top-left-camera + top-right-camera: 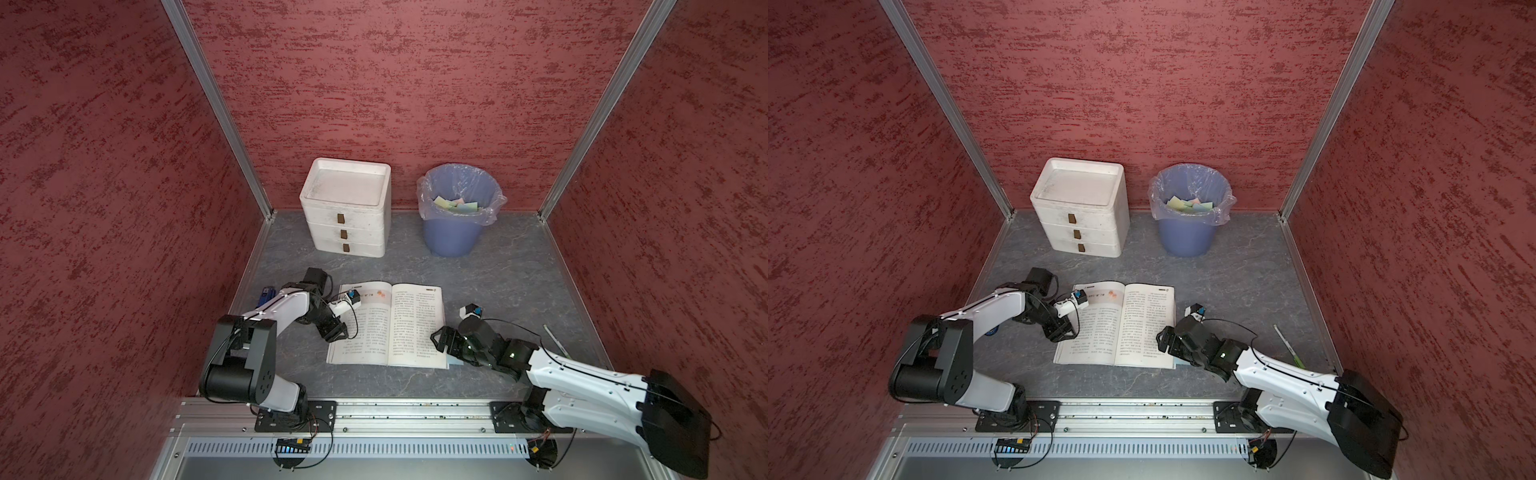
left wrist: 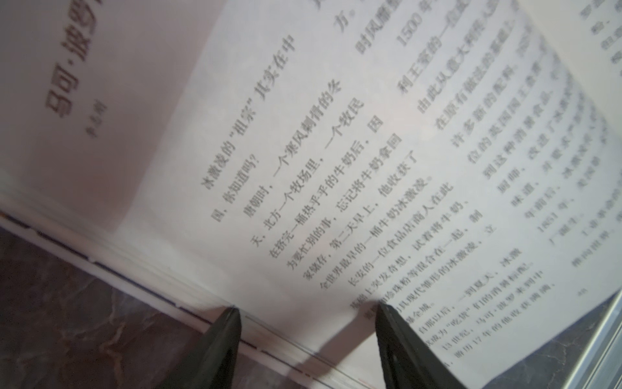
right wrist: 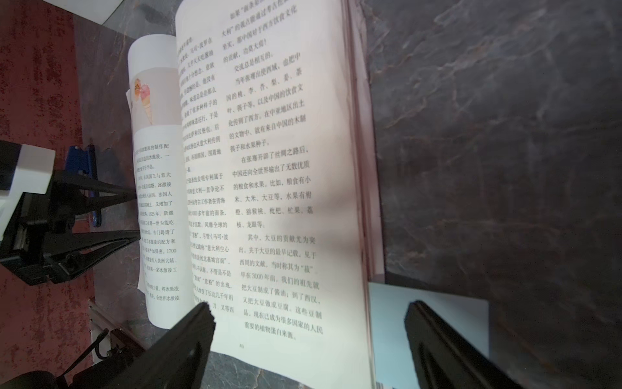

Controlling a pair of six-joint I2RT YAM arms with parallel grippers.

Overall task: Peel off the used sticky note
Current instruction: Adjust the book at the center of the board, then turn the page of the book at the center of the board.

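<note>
left gripper point(image 2: 306, 307) tilts down, jaws partly apart, empty, at the book's point(image 1: 388, 324) 8 o'clock edge; right gripper point(image 3: 309, 307), jaws spread wide, empty, above the sticky note point(image 3: 388, 320) at 4 o'clock.

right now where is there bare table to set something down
Bare: the strip between open book and drawer unit and bin; also right of the bin. Crowded: the book's side edges, at the left gripper and right gripper.
</note>
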